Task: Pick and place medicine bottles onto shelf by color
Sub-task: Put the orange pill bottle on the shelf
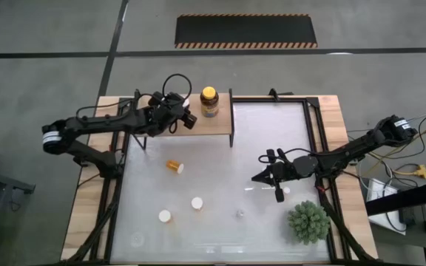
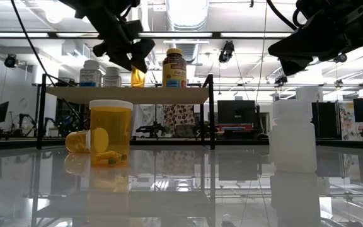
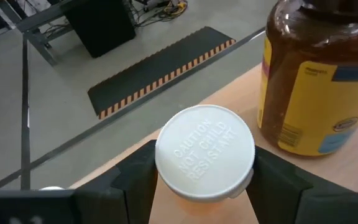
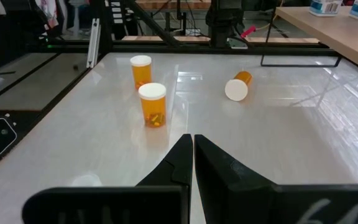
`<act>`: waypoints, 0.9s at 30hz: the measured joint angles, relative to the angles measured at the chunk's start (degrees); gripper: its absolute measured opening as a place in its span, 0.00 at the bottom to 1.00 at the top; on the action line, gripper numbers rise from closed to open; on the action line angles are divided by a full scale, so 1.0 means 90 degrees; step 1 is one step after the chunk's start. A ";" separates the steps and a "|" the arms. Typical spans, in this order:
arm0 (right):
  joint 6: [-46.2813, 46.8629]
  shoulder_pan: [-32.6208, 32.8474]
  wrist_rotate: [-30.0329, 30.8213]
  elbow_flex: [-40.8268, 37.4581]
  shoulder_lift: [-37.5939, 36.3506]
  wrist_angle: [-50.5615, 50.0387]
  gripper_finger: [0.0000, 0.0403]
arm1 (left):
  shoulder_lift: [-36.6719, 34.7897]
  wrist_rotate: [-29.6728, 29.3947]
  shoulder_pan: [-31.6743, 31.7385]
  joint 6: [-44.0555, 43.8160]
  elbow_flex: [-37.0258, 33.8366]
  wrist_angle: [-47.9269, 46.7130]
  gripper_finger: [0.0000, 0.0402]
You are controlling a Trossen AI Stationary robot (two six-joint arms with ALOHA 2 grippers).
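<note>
The left pincer point(image 3: 204, 180) pinches an orange bottle point(image 3: 205, 152) just above the shelf point(image 1: 213, 122), beside the amber jar point(image 1: 209, 101). Placing is underway; next it should lower and release. The right pincer point(image 4: 190, 152), pressed together, hovers over the desk point(image 1: 228, 177).
</note>
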 joint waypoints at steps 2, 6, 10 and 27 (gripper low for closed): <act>0.0000 0.0000 0.0000 0.0000 0.0000 0.0000 0.02 | 0.0049 0.0007 0.0000 0.0003 0.0000 0.0042 0.48; 0.0002 -0.0002 0.0000 0.0000 0.0000 0.0000 0.02 | 0.0090 0.0003 0.0007 0.0014 0.0000 0.0047 0.52; 0.0002 -0.0002 -0.0002 0.0000 0.0000 0.0000 0.02 | 0.0095 -0.0002 0.0041 0.0018 -0.0005 0.0047 0.57; 0.0087 -0.0001 -0.0006 0.0002 0.0000 0.0000 0.02 | -0.0353 0.0617 -0.0183 0.0400 0.0566 -0.0703 0.59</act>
